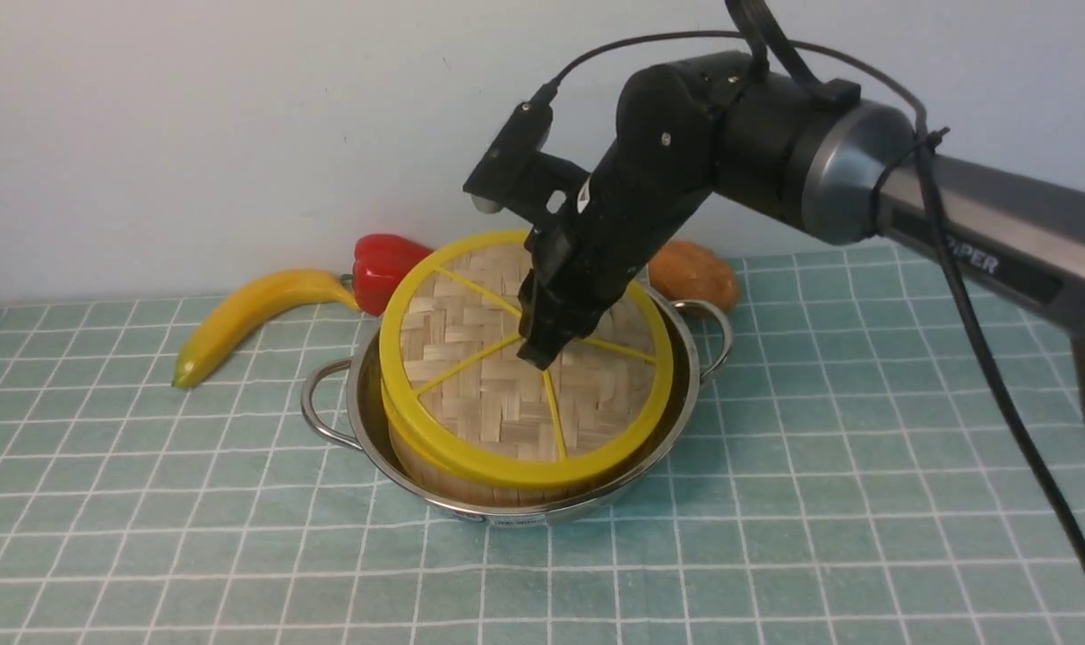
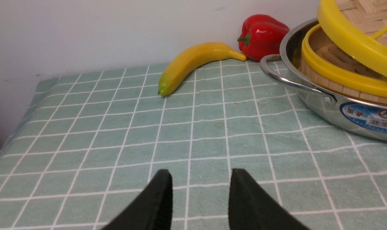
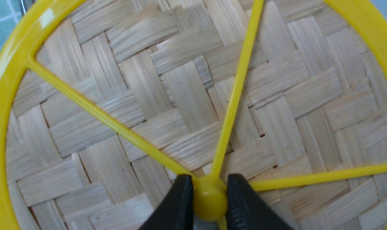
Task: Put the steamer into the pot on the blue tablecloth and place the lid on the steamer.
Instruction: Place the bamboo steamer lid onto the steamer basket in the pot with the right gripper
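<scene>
lid: flat round woven-bamboo lid (image 1: pixel 470 376) with thick yellow rim and spokes. it hangs over the pot, tilted. the edge on the banana side is raised clear of the steamer's rim, so it is not yet seated flat.
handling: probably light and stiff. the thin woven panel could dent and the yellow rim looks smooth. held at one point, it tips easily.
where to hold: the small yellow centre knob (image 3: pixel 210 198), the only raised part.
right gripper (image 1: pixel 542 354): jaws pinched on either side of the knob, carrying the lid.
steamer: round bamboo steamer (image 2: pixel 337 76) with pale wood wall and yellow rim. it sits inside the pot and is a little narrower than it.
pot: shallow shiny stainless-steel pot (image 1: pixel 524 515) with two looped wire handles, standing on the cloth.
left gripper (image 2: pixel 199 179): fingers parted with nothing between them, raised over the cloth and well apart from the pot.
surface: pale teal-blue tablecloth (image 1: pixel 775 537) with thin white grid lines, lying flat around the pot. it looks soft, so a sideways push might slide the pot.
around the pot: a yellow banana (image 1: pixel 246 313) and a red bell pepper (image 1: pixel 385 269) lie behind its left handle. a brown lumpy potato-like thing (image 1: pixel 694 273) lies just behind its right handle.
room: a plain pale wall (image 1: pixel 193 134) close behind the pot.
</scene>
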Motion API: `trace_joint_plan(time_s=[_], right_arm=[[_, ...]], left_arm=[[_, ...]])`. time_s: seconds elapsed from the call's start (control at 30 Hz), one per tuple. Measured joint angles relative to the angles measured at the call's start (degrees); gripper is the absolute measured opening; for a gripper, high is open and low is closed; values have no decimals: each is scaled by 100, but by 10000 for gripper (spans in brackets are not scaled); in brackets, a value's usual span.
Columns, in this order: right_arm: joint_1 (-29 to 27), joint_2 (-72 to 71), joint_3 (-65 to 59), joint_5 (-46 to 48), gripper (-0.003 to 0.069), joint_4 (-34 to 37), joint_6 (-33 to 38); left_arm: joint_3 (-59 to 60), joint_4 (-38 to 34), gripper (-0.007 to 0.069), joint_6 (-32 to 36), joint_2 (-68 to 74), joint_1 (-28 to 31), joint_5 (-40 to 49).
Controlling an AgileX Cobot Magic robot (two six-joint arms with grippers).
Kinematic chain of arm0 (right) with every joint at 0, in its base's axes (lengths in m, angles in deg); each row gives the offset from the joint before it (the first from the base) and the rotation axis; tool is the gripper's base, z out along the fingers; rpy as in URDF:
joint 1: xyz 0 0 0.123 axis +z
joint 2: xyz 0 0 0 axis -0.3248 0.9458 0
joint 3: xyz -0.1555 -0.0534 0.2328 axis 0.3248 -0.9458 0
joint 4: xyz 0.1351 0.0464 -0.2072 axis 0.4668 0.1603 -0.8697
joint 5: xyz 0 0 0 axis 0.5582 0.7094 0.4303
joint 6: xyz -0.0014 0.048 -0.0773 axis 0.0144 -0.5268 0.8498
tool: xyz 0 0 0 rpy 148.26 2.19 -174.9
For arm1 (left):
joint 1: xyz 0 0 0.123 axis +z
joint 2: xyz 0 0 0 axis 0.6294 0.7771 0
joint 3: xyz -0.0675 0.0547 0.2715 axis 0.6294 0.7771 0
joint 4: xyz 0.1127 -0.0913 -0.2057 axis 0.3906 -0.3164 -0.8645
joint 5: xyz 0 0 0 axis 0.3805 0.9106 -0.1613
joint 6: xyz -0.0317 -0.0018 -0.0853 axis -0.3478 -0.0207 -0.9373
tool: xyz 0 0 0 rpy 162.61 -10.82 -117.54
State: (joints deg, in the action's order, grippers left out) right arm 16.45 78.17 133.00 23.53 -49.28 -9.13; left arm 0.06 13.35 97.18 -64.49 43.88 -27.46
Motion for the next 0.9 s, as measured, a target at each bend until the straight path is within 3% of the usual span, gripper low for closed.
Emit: trace_joint_plan(time_s=[0.5,0.9], right_arm=[[0,2,757,913,146,-21,-170],[0,94,773,866,146,-87,-189]], left_arm=[[0,0,243,0,0,0,0],[0,0,243,0,0,0,0]])
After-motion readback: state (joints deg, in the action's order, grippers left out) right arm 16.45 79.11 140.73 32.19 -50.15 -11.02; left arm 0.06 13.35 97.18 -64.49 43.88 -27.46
